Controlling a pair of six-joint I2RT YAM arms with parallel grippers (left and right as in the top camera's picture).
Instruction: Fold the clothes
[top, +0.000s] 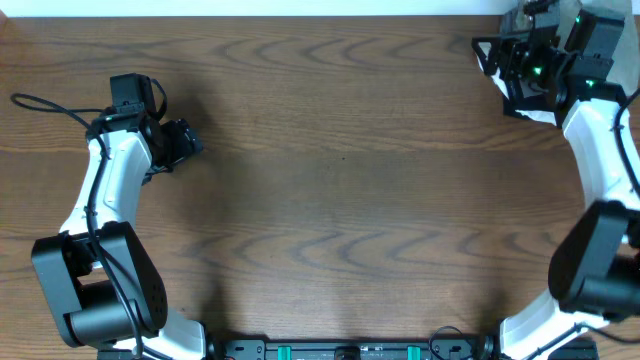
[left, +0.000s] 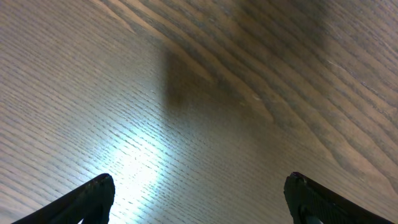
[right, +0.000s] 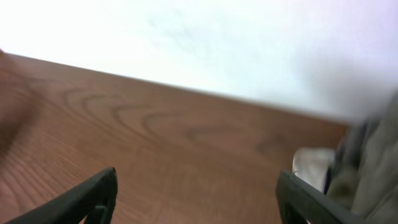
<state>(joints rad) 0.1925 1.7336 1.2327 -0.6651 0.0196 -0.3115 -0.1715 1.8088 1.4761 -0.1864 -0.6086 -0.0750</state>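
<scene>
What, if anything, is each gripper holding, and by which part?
Nothing is held. The left gripper is open over the table; the right gripper is open too, with grey-green cloth beside one finger, not between them.

In the right wrist view the clothes (right: 373, 162) are showing only as a blurred khaki fold, running off the frame at 4 o'clock. A pale thing (right: 311, 165) just beside them is blurring beyond telling what it is.
</scene>
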